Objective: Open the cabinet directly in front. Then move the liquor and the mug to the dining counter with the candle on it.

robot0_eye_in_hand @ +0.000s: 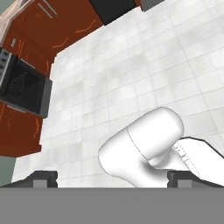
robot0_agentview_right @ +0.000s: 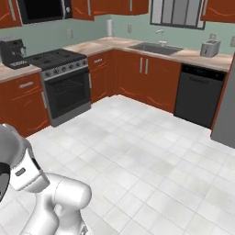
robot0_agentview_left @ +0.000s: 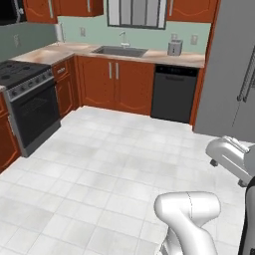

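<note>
**Claw.** In the hand view the gripper (robot0_eye_in_hand: pixel 113 178) stands spread wide. Its two dark fingertips (robot0_eye_in_hand: pixel 43 177) sit far apart at the bottom of the view and nothing is pinched between them. It looks down onto the white tiled floor (robot0_eye_in_hand: pixel 144 65).

**Open room.** The floor (robot0_agentview_left: pixel 99 169) is a broad, bare expanse with nothing standing on it between the arm and the units.

**Edges.**
- Left side: the black stove (robot0_agentview_left: pixel 27 99) (robot0_agentview_right: pixel 64 82) is set into the run of low reddish-brown cabinets (robot0_agentview_left: pixel 117 84). Its dark oven front (robot0_eye_in_hand: pixel 22 87) lies at the left of the hand view.
- Far side: a marble worktop (robot0_agentview_left: pixel 74 50) turns the corner. It carries the sink (robot0_agentview_left: pixel 119 51) (robot0_agentview_right: pixel 153 47) under the window (robot0_agentview_left: pixel 135 12), and a toaster (robot0_agentview_left: pixel 175 47) (robot0_agentview_right: pixel 209 48) further right.
- Below the toaster: the black dishwasher (robot0_agentview_left: pixel 173 92) (robot0_agentview_right: pixel 198 96).
- Right side: the grey refrigerator (robot0_agentview_left: pixel 234 74) closes the floor.
- Left of the stove: a coffee machine (robot0_agentview_right: pixel 11 53) sits on the worktop, with a microwave (robot0_agentview_right: pixel 43 10) above the burners.

**Task item.** The cabinet (robot0_agentview_left: pixel 191 9) (robot0_agentview_right: pixel 218 10) belongs to the row of reddish-brown wall units with vertical silver handles. The row is cut off by the top edge of both base views, high above the worktop. It lies well apart from the claw, across the open floor and far above it. The doors in view are closed. I cannot tell which unit of the row is the one meant.
</note>
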